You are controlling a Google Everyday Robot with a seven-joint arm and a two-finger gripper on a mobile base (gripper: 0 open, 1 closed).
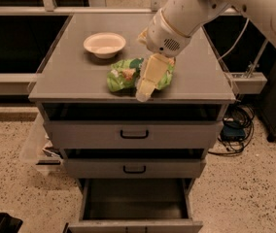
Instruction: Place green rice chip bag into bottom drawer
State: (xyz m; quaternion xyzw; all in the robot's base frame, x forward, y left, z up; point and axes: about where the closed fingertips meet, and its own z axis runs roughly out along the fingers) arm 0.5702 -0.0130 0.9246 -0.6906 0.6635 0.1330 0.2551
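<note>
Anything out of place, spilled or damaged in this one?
Nothing stands out. The green rice chip bag lies crinkled on the cabinet top near the white bowl, the gripper hangs over it, and the bottom drawer is open. No spill shows.

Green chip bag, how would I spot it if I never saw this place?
Find the grey cabinet with three drawers and look on its top. The green rice chip bag lies near the front edge, partly behind the robot's cream pincer. Unlike the smooth white bowl behind it, it's crinkly and bright green.
</note>
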